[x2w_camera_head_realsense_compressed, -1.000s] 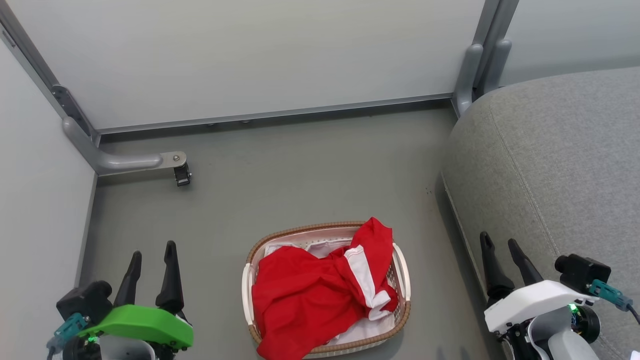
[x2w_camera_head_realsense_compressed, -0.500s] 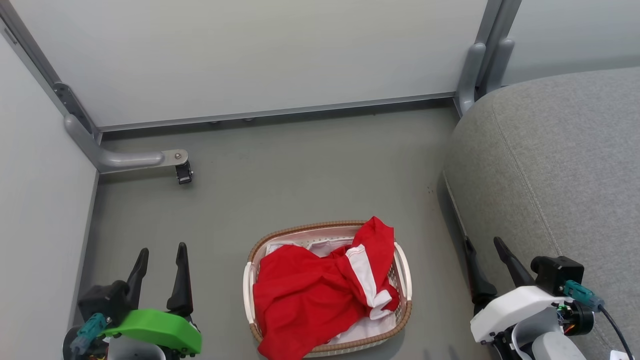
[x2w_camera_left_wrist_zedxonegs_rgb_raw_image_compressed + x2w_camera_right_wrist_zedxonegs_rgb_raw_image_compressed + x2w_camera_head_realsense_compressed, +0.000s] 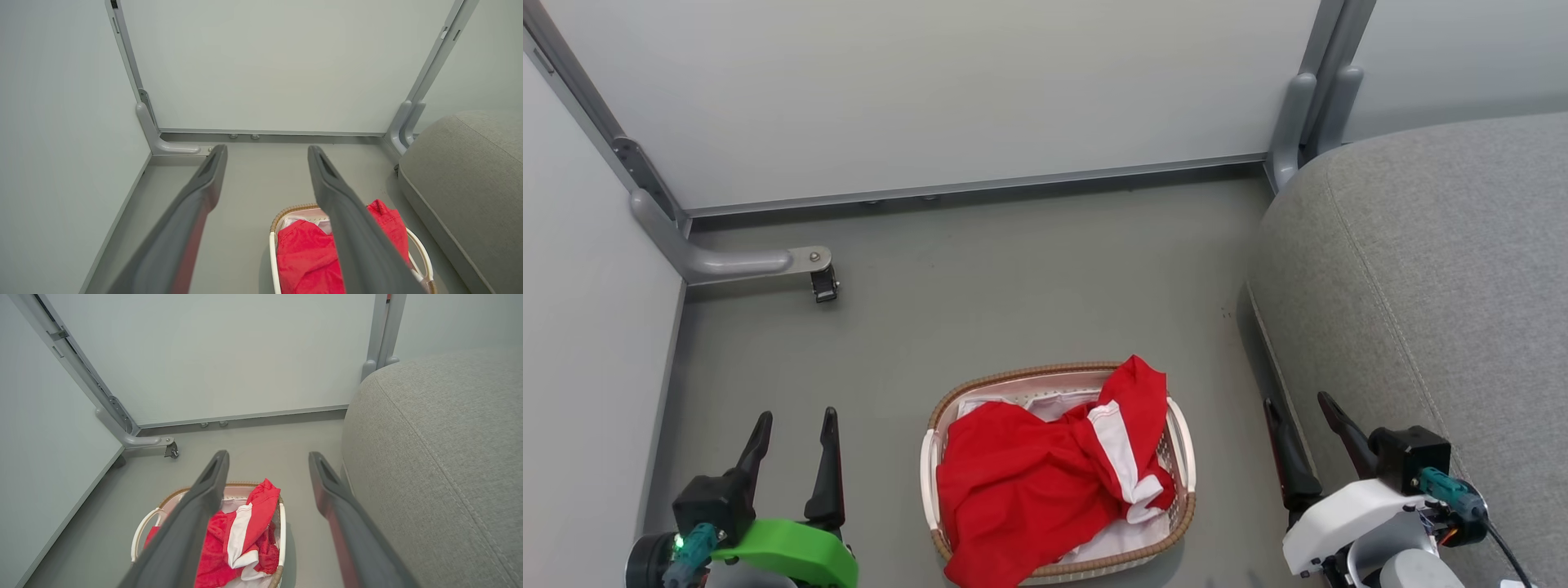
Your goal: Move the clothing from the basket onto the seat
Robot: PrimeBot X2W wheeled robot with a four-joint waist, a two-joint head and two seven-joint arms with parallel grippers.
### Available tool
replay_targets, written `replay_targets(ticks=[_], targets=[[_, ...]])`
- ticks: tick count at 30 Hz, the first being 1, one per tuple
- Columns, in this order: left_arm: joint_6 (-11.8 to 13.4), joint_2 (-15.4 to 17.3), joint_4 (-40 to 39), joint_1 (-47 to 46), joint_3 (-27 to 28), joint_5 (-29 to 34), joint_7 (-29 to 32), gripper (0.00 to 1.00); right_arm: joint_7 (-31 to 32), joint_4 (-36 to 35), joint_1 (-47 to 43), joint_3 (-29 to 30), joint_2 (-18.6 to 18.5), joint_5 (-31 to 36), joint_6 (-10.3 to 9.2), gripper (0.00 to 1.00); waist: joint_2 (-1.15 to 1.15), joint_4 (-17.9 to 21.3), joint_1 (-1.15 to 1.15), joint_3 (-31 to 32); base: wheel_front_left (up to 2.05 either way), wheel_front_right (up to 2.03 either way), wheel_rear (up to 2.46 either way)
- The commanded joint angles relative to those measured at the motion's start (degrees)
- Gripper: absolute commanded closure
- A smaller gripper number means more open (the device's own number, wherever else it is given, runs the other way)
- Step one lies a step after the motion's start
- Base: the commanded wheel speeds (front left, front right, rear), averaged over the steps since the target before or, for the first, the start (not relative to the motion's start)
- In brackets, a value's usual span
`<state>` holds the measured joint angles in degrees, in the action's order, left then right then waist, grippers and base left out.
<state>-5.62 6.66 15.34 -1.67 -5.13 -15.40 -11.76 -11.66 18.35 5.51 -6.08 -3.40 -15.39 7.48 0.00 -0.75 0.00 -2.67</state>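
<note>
The clothing (image 3: 1029,482) lies heaped in the basket (image 3: 1013,374) at six o'clock, the seat (image 3: 1437,269) at three. The left tool (image 3: 796,415) at seven and right tool (image 3: 1295,400) at five hang released, empty.

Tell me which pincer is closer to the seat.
The right pincer, white-cased, beside the grey seat; the green-cased left pincer sits beyond the basket.

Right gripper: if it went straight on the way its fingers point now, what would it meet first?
Probably the bare floor beyond the basket, short of the wall panel. The open right gripper aims past the clothing and sits close beside the seat; depth is unclear, so the seat's side might brush first.
</note>
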Motion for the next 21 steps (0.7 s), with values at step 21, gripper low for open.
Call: replay_targets(ticks=[21], targets=[[-1.92, 3.34, 6.14, -10.06, -9.56, 3.26, -2.72, 0.0, -2.8, -3.47, 7.1, -1.86, 0.42, 9.66, 0.01, 0.0, 0.0, 4.32, 0.0, -15.87, 0.0, 0.0, 0.0]])
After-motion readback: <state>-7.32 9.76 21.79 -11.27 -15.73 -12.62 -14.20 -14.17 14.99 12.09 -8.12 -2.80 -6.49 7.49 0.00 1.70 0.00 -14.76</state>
